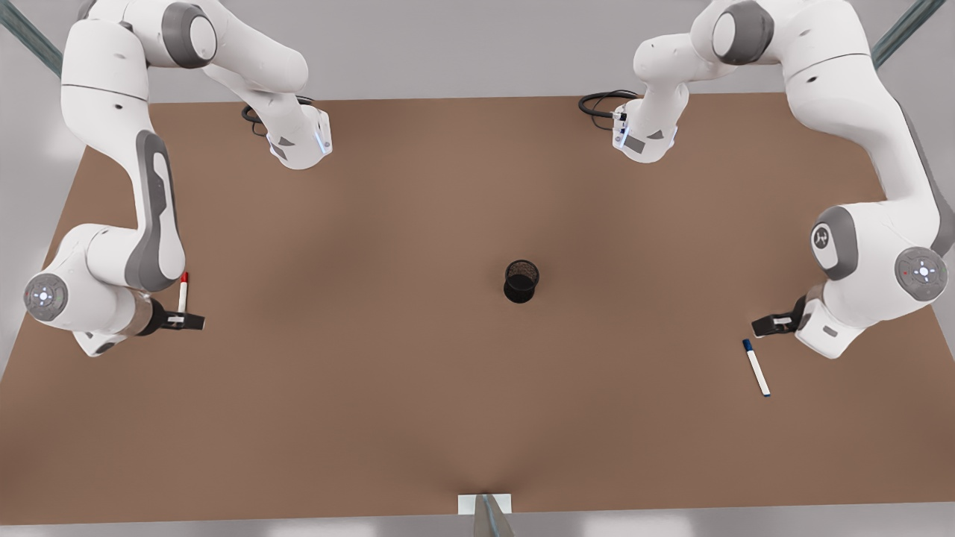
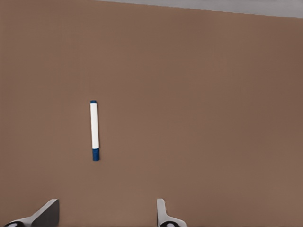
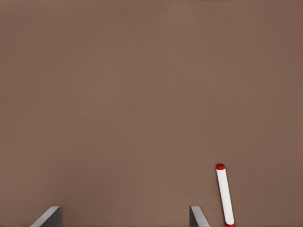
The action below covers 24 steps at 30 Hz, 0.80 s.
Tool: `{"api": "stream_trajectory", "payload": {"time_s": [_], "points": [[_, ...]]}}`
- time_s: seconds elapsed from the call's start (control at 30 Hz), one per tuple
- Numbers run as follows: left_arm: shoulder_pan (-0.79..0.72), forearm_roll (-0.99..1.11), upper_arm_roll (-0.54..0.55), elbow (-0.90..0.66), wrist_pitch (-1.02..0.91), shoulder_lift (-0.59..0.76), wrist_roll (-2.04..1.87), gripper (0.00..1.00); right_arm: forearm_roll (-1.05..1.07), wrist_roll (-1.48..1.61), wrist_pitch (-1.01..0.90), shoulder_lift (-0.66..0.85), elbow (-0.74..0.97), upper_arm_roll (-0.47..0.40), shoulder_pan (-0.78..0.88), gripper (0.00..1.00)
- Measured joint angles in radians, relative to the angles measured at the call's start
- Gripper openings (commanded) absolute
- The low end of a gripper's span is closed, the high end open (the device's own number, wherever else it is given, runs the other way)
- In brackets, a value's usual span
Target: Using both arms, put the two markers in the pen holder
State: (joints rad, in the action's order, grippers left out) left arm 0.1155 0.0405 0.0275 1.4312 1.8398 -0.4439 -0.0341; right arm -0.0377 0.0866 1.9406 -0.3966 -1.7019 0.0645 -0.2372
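Brown and bare apart from the task's things, the counter (image 1: 418, 388) carried both markers lying flat, so nothing had gone into the pen holder yet. The black mesh pen holder (image 1: 521, 280) stood upright near the middle, well apart from either marker and from both arms.

The left wrist view looked down on the blue-capped marker (image 2: 94, 131), which places the left hand (image 1: 772, 324) at the front view's right. Its fingers (image 2: 46, 213) stood spread and released, holding nothing. In the front view the blue-capped marker (image 1: 756, 367) lay near that hand, a little toward the viewer's edge of the counter, not touching it.

The right wrist view showed the red-capped marker (image 3: 225, 194), so the right hand (image 1: 183, 321) was the one at the front view's left. Its fingers (image 3: 196, 216) were also spread and empty, with the marker lying just outside one fingertip, not between the two. In the front view the red-capped marker (image 1: 183, 291) ran up to the hand.

By my reading, the whole task remained: each hand had to centre over its marker, close, lift, carry it to the holder and drop it in.

Both wrist views cut the fingers off, showing tips alone, and the red marker's far end ran out of frame. The front view could not settle whether the right hand touched its marker or hung above it.
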Motion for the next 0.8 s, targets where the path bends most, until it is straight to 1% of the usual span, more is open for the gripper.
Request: {"api": "stream_trajectory", "payload": {"time_s": [0.07,0.1,0.17,0.2,0.4,0.67,0.8], "points": [[0.015,-0.001,0.000,0.000,0.025,-0.021,0.000,1.00,0.000,0.015,0.020,-0.001,-0.033,0.004,-0.028,0.98],[0.018,-0.001,0.000,0.003,0.039,-0.033,0.000,0.96,0.000,0.024,0.037,-0.001,-0.064,0.006,-0.049,0.98],[0.020,0.000,-0.001,0.008,0.073,-0.055,-0.001,0.74,0.000,0.046,0.077,-0.002,-0.113,0.007,-0.092,0.98],[0.021,0.000,-0.001,0.009,0.089,-0.062,-0.002,0.67,0.000,0.057,0.095,-0.003,-0.128,0.007,-0.102,0.98],[0.056,-0.013,0.000,0.011,0.149,-0.128,-0.003,0.67,-0.019,0.132,0.212,-0.055,-0.150,0.006,-0.174,0.98],[0.097,-0.042,0.000,0.012,0.230,-0.228,-0.003,0.67,-0.089,0.231,0.298,-0.112,-0.175,0.008,-0.201,0.98],[0.122,-0.042,0.000,0.004,0.300,-0.283,0.010,0.67,-0.134,0.273,0.386,-0.060,-0.328,0.011,-0.211,0.98]]}}
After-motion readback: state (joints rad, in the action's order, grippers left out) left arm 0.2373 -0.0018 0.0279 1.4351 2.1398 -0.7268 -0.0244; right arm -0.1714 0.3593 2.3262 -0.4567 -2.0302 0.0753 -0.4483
